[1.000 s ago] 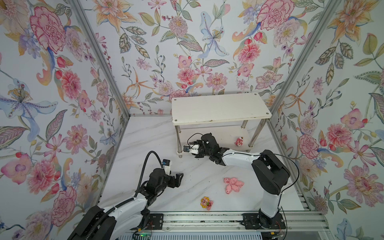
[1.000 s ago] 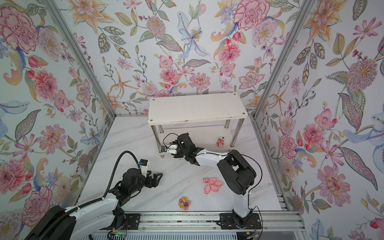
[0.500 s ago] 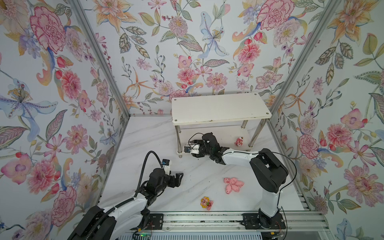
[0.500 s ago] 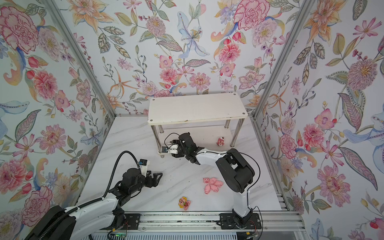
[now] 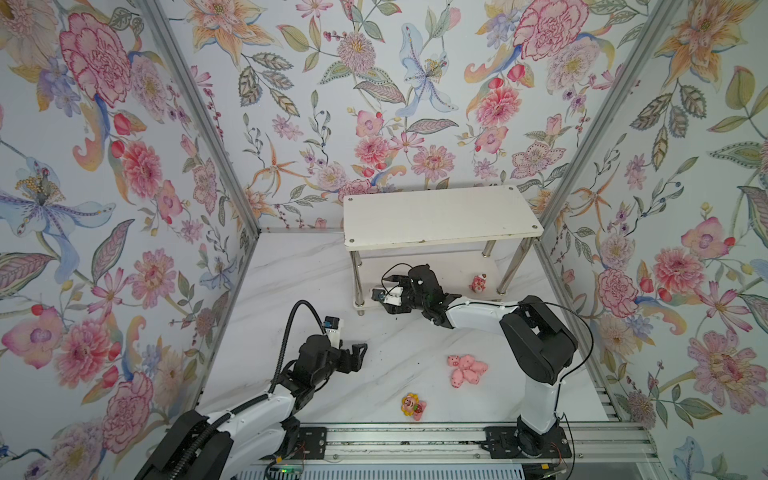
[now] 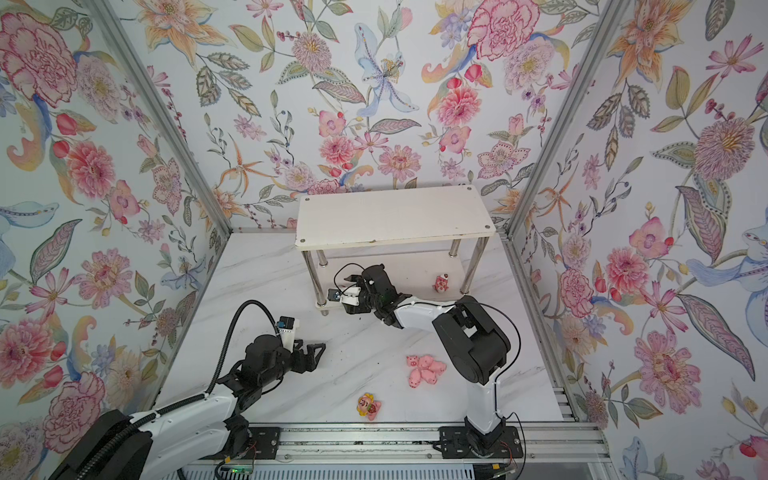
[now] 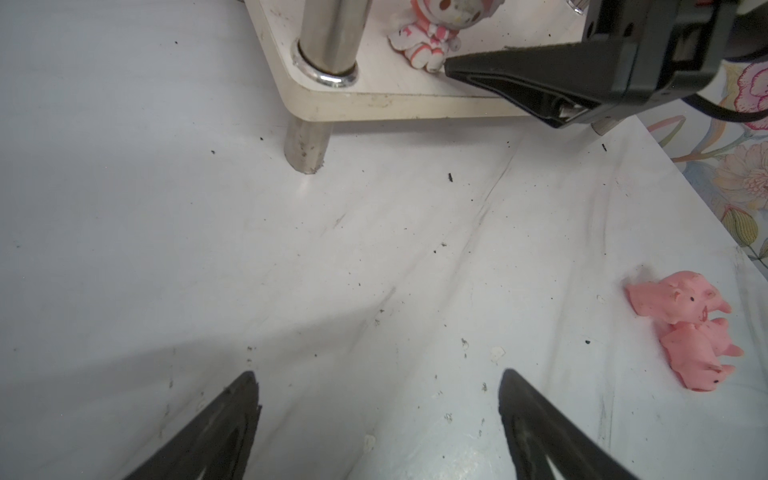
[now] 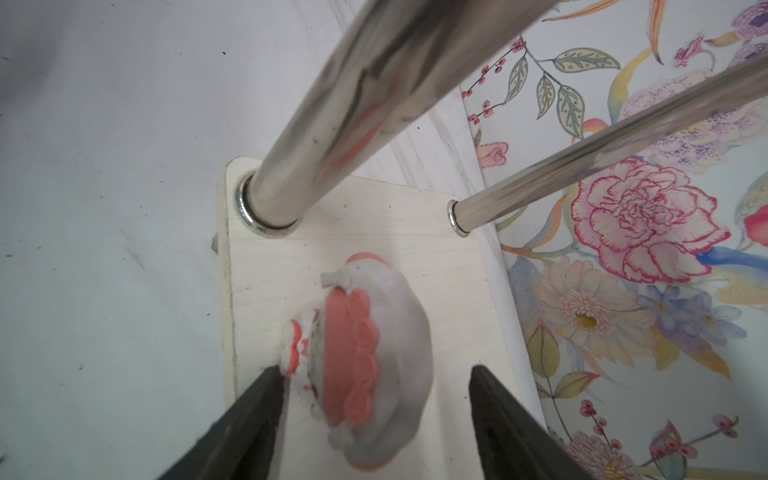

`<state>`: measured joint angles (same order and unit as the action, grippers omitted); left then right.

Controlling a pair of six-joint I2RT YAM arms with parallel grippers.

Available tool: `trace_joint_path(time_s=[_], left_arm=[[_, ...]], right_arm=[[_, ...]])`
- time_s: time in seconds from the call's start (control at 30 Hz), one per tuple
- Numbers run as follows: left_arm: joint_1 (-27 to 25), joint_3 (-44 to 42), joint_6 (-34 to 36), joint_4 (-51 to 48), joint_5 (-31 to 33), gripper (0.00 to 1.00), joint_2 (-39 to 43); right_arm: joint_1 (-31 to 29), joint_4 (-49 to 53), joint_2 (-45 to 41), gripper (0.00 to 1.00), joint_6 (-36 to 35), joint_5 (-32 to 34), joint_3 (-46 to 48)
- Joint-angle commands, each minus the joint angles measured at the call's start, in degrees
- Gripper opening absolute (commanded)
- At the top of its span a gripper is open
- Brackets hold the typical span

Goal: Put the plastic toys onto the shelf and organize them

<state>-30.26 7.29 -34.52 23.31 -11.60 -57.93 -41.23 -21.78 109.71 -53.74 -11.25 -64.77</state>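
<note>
The right gripper [image 8: 376, 370] has just spread, so the white-pink plastic figurine [image 8: 382, 324] now sits released on the white chrome-legged shelf [image 8: 374, 216] (left gripper [image 7: 378, 373] spread too).

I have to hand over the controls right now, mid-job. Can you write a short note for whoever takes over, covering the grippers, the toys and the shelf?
Left gripper: open, empty, over the table, away from the toys.
Right gripper: open at the lower board of the shelf, by its near left leg in the top views. Its jaws stand either side of the white-pink toy, not clamping it.
Done: white-pink toy and dark pink bear are on the lower board.
Left: the heap of pink pigs and the sunflower toy lie on the table. Nothing is on the top board.
</note>
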Motion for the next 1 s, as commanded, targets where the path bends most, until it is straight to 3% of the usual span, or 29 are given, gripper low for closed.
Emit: trace_joint_path(time_s=[0.0,0.23,0.4,0.57,0.7,0.97], left_arm=[[0.53,0.48,0.28,2.08,0.51,0.92,0.49],[0.48,0.13,1.74,0.62,-0.5,0.92,2.97],[0.52,-0.55,2.44,-1.39,0.25,0.93,5.76],[0.41,-0.95,2.57,-1.94,-0.5,0.93,6.08],[0.47,-0.98,2.79,-1.95,-1.12,0.93,6.43],[0.56,-0.52,2.33,-1.43,-0.97,0.94,5.46]], right_arm=[[-0.77,-1.53,-3.32,0.76,4.05,1.76,0.78],[-3.26,-7.41,-8.3,0.82,11.36,10.08,7.8],[-5.15,-7.93,-15.17,0.78,19.24,14.2,13.42],[-5.35,-4.06,-17.91,0.74,25.78,11.87,14.88],[-4.87,-0.03,-14.96,0.8,26.44,8.74,11.41],[-0.47,5.42,-6.62,0.79,26.27,0.77,2.18]])
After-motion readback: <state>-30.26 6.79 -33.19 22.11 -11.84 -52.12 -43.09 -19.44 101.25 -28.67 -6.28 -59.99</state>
